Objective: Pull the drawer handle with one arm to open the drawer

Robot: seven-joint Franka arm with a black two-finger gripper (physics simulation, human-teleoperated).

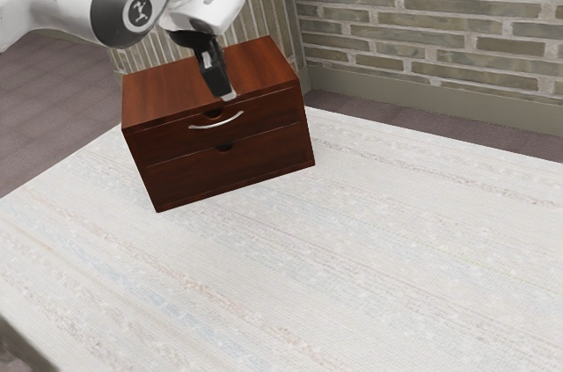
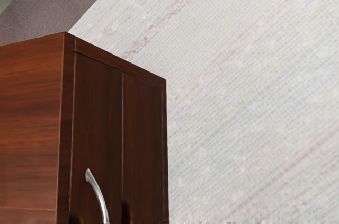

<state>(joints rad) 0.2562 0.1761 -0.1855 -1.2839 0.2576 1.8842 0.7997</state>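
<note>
A dark wooden cabinet (image 1: 176, 82) with two drawer fronts stands on the table's far left part. The upper drawer (image 1: 264, 117) carries a curved silver handle (image 1: 215, 121); its front sits flush with the lower drawer (image 1: 237, 165). My black gripper (image 1: 226, 92) points down over the cabinet's top front edge, just above the handle and slightly toward its right end. In the wrist view the cabinet (image 2: 32, 128) lies below my hand, with the silver handle (image 2: 97, 195) on the upper drawer front (image 2: 98, 128).
The cabinet rests on a pale woven-textured table (image 1: 369, 249) that stretches wide in front of it and toward the exterior view's right. A brick wall (image 1: 422, 11) stands behind the table. Dark floor (image 1: 53, 99) shows at the left.
</note>
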